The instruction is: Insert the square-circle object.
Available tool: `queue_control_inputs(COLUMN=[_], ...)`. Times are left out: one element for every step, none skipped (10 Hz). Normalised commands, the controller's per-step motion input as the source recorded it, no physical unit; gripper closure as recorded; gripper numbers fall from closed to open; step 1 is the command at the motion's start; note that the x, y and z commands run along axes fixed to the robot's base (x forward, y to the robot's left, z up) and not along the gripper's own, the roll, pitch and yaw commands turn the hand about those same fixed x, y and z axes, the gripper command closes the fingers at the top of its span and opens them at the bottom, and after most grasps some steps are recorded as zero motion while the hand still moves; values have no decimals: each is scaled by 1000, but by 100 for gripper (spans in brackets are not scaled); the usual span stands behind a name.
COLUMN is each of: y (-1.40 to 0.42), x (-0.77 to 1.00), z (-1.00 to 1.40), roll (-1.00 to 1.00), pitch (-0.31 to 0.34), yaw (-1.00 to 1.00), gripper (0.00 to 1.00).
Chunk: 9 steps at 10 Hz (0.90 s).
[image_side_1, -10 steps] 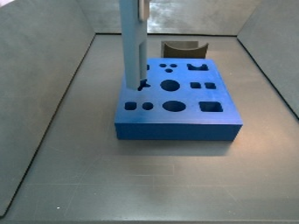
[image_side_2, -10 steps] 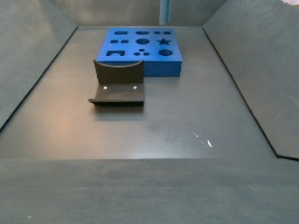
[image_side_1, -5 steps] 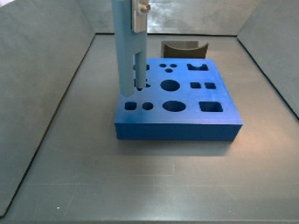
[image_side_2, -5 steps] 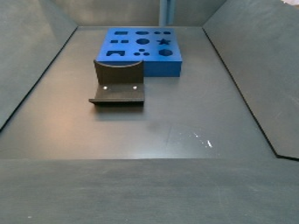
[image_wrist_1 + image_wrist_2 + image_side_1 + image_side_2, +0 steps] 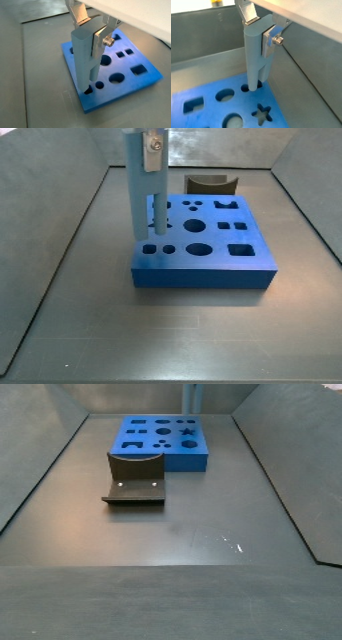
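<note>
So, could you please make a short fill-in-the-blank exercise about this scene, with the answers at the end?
1. The gripper is closed on the top of the square-circle object, which stands ____ over the block.
2. The colour of the big block with shaped holes is dark ____.
3. In a side view, the fixture stands on the floor ____ the block, not on it.
4. In a wrist view, the hole nearest the camera in the block is shaped like a ____.

Missing words: upright; blue; beside; star
</note>
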Motion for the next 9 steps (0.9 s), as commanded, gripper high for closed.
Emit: queue_control_inputs(y=[-171, -140, -123, -26, 0, 0, 0, 0, 0], x=[106, 109, 86, 131, 283, 217, 37, 0, -100], z=[-146, -280, -380, -289, -220, -197, -246, -280, -517], roll=[21, 69, 97, 106, 147, 146, 91, 53, -56], pitch=[0, 0, 0, 23, 93, 101, 44, 0, 0], yaw=[-897, -897, -903, -800, -609, -151, -20, 0, 0], gripper=[100, 100, 100, 100, 100, 100, 100, 100, 100])
